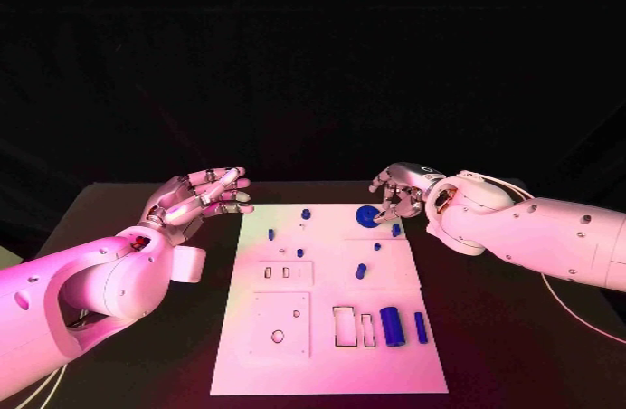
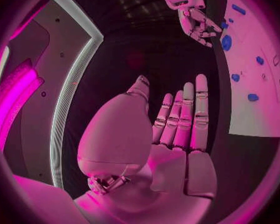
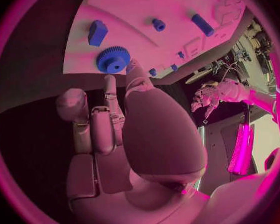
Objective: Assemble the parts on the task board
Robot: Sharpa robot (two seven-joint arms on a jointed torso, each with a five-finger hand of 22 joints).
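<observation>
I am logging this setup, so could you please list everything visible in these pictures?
Black table: one, black, under everything.
White flat task board: one, white, mid-table.
Blue toothed gear wheel: one, blue, far end of the board, by the right robot hand's fingertips.
Blue cylinders: two, blue, lying side by side at the board's near right.
Small blue pegs: several, blue, scattered over the board's far half.
Left robot hand: silver, open, left of the board.
Right robot hand: silver, partly closed, at the gear.
</observation>
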